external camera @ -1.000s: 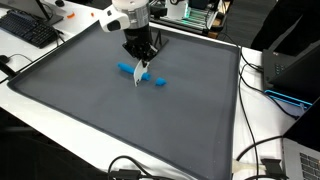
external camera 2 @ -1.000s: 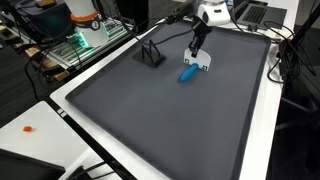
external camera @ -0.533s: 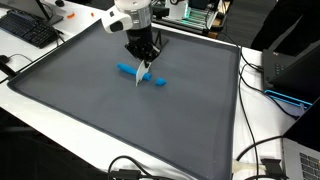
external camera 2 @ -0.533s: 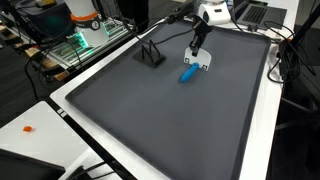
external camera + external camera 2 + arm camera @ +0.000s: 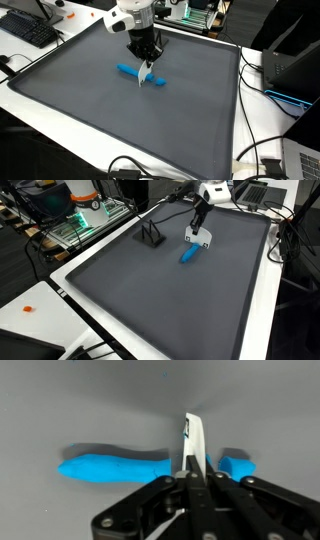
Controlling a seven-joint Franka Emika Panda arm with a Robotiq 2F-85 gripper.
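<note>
End effector (image 5: 147,64) points down, pinching white strip (image 5: 193,440).

We see a dark grey mat (image 5: 150,300) covering a white tabletop (image 5: 40,315). Over the mat's far part the gripper (image 5: 198,237) hangs, pinching a small white piece (image 5: 203,243). A blue object (image 5: 187,254) lies just beside it. A black wire stand (image 5: 150,235) sits by the far edge.

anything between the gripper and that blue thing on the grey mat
Only what the gripper itself holds. It is shut on a white strip that hangs down across the blue object on the grey mat. The strip touches it. Nothing else visible stands between them.
</note>
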